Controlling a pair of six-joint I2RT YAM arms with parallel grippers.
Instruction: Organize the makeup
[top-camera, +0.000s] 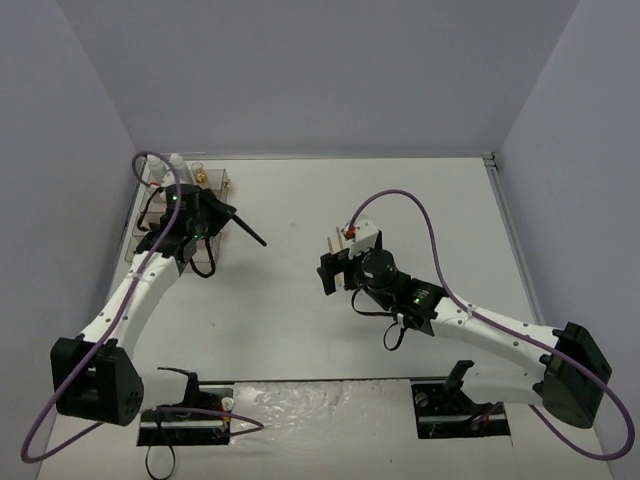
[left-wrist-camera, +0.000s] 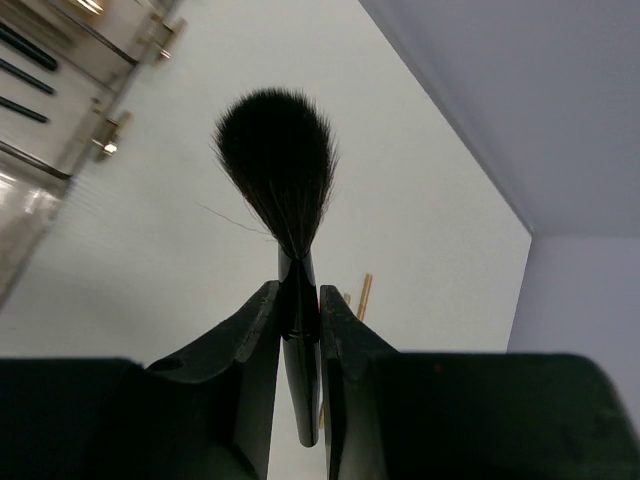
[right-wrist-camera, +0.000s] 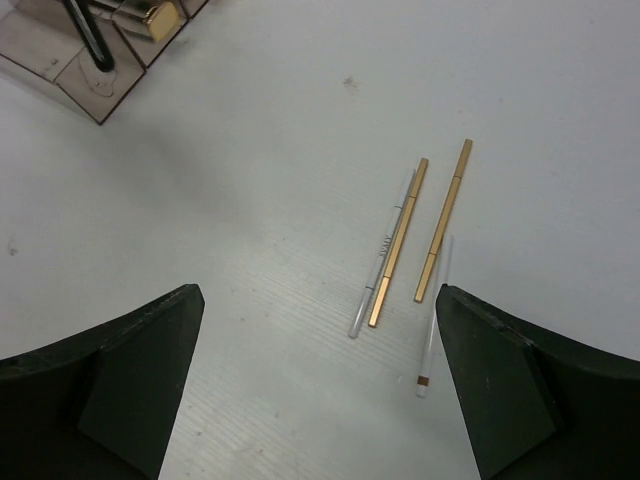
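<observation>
While white bottles (top-camera: 177, 160) already stand in the clear box (top-camera: 222, 180) at 10 o'clock on the table (top-camera: 300, 320), the task appears about half done. One brush (left-wrist-camera: 278, 170) is held outside the box, and thin sticks (right-wrist-camera: 398, 243) lie loose near the table centre. The left gripper (left-wrist-camera: 298, 300), at 4 o'clock of the box, pinches the brush handle tightly. The right gripper (right-wrist-camera: 315, 300) hovers over the sticks with its fingers spread wide, touching nothing.
</observation>
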